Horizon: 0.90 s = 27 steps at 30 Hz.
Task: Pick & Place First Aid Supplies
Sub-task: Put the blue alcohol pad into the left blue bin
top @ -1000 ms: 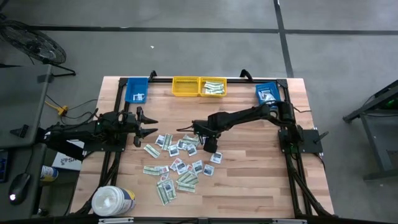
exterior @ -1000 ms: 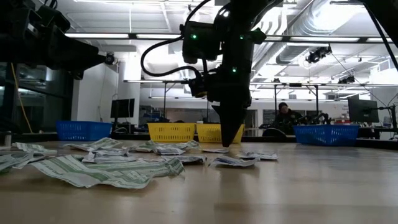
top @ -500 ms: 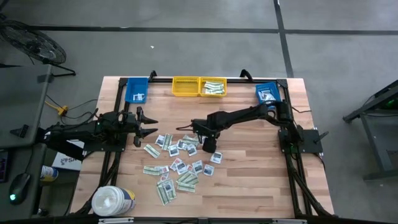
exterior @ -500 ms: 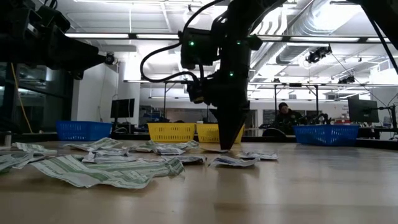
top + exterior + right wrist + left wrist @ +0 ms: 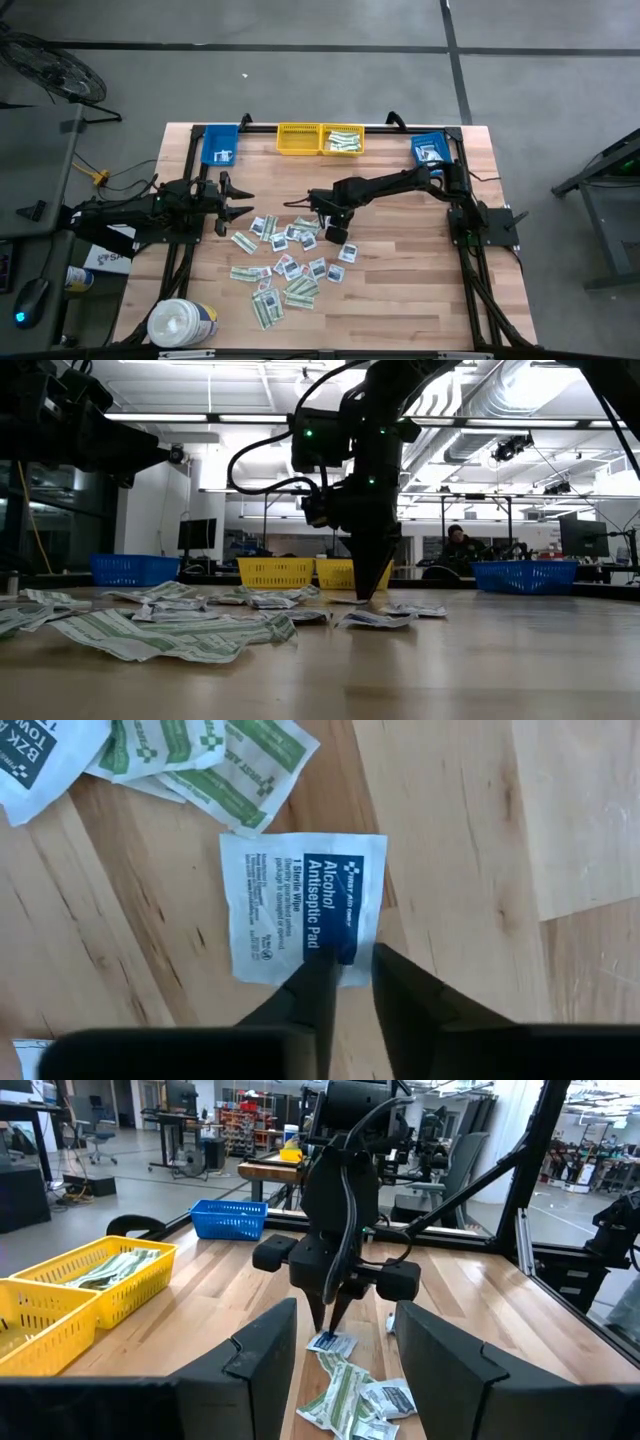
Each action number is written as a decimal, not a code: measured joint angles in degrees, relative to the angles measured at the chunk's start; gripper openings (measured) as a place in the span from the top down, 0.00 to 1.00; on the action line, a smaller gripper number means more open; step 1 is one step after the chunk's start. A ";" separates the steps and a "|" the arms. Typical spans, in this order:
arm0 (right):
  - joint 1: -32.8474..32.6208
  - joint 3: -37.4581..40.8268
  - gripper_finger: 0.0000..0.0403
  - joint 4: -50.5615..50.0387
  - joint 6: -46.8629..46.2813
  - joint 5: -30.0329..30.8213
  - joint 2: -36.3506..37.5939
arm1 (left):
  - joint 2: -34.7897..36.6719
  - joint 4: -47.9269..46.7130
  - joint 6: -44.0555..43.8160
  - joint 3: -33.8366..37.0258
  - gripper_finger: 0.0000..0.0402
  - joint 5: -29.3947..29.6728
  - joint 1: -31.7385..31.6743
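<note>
Looking across the low view first: crumpled green-white strip packets point(image 5: 180, 635) lie closest, lower left of frame. Behind them the right gripper point(image 5: 368, 596) comes straight down at frame centre, tips on the table point(image 5: 480, 670) among the packets.

Right wrist view shows what I'm on: fingertips point(image 5: 322, 972) drawn narrow, pinching the near edge of the alcohol pad packet point(image 5: 300, 905), a white square w/ a dark blue panel, flat on the wood. Can't tell if it's lifted; looks flat to me. Green-striped strips sit just beyond it, upper left of that frame.

High view: right arm reaches from its base at frame right, stretched leftward across the table, wrist bent down at the centre, at the top right edge of the packet scatter point(image 5: 285, 265). Scatter spreads from centre to lower left of the tabletop.

Left gripper point(image 5: 240, 201) waits at the table's left side, arm low and level, pointing right, fingers apart, holding nothing; near the scatter's upper left edge.

Farthest: yellow bins point(image 5: 320, 139) at the top-centre edge, blue bins point(image 5: 220, 145) at each top corner. White tub point(image 5: 180, 322) at lower left corner.
</note>
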<state>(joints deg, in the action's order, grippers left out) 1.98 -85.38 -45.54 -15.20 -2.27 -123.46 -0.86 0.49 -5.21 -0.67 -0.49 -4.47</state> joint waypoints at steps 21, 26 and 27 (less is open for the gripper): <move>-2.49 0.41 1.00 -2.94 1.19 17.98 6.24 | -0.02 0.00 0.00 0.00 0.57 0.00 -0.01; -4.54 0.48 1.00 -2.29 2.19 26.51 6.25 | -0.02 0.00 0.00 0.00 0.57 0.00 0.00; -4.97 0.45 1.00 -1.72 2.48 28.12 6.29 | 0.00 0.00 0.00 0.00 0.57 0.00 0.00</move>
<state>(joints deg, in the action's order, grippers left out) -2.99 -84.93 -47.26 -12.72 25.86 -117.17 -0.87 0.49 -5.21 -0.67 -0.49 -4.47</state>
